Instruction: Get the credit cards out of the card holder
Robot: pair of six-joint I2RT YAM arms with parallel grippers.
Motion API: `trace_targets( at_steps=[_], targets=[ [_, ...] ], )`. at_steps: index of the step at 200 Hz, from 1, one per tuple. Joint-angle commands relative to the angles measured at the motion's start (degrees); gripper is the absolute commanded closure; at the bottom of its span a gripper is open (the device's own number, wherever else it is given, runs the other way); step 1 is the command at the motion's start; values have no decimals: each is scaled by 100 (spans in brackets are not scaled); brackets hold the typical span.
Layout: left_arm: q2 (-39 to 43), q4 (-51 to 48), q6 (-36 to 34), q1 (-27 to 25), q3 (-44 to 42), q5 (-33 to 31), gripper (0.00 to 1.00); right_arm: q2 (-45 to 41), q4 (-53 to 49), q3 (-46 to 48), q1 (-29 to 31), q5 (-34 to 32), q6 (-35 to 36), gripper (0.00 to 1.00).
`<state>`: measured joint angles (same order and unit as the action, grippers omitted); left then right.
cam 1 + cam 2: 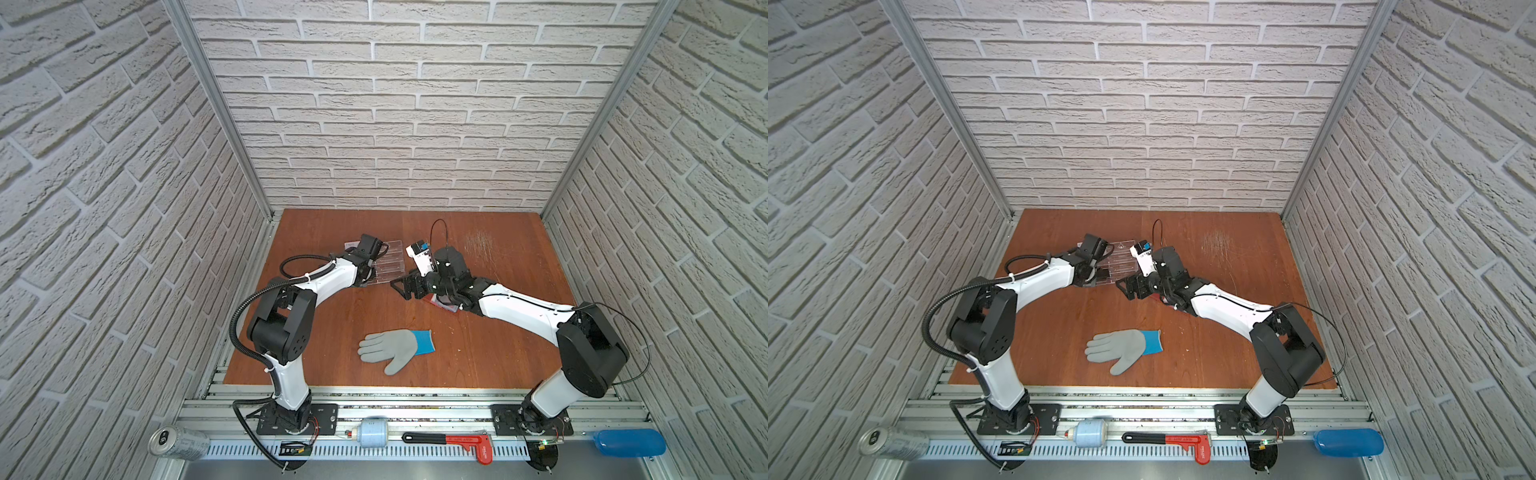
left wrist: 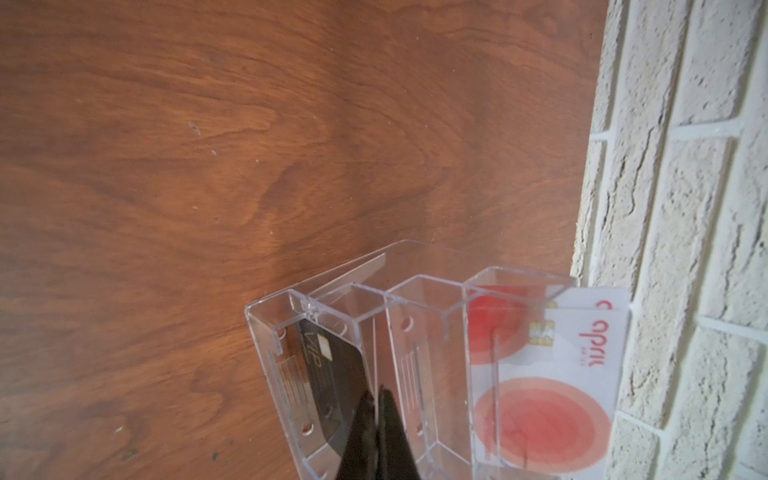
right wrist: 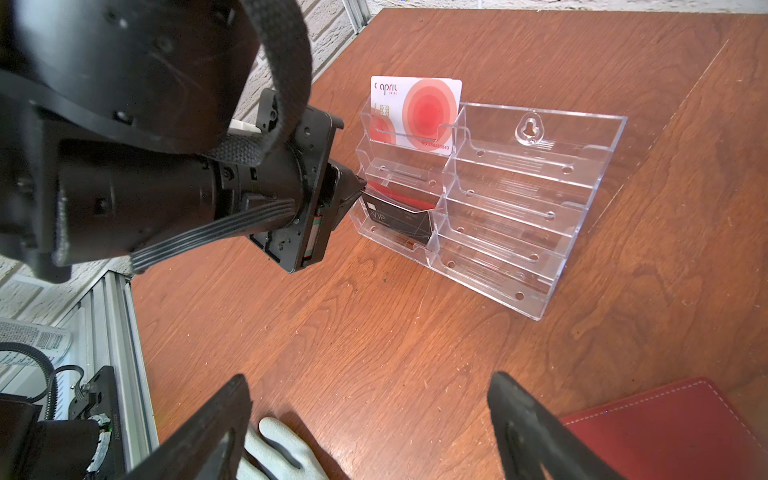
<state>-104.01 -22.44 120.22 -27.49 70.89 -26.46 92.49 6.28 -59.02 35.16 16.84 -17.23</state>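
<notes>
card holder [image 3: 665, 432] beside released right gripper [image 3: 370, 378]; left gripper [image 2: 376, 392] clenched at acrylic stand [image 3: 519, 187].

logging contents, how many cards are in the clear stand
3, in one column: white card with red circles, top tier; black card, bottom tier; dark red card, tier above it, partly hidden. Others may be hidden.

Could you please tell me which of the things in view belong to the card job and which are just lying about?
Job: card holder; dark red card in the clear stand; left gripper, shut at that card; right gripper, open; white card; black card.
Lying about: glove; can; red wrench; blue bottle.
</notes>
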Motion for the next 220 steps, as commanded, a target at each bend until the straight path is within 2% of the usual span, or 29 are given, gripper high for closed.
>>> trace_targets(
  at_steps=[1, 78, 220],
  targets=[
    [91, -28, 4193, 25, -59, -235, 98, -3, 235, 29, 53, 62, -8, 10],
    [23, -128, 4110, 24, 168, -248, 85, -11, 233, 23, 55, 65, 14, 10],
    [-227, -119, 3623, 99, 637, -393, 84, -60, 213, 26, 56, 65, 45, 10]
  ],
)
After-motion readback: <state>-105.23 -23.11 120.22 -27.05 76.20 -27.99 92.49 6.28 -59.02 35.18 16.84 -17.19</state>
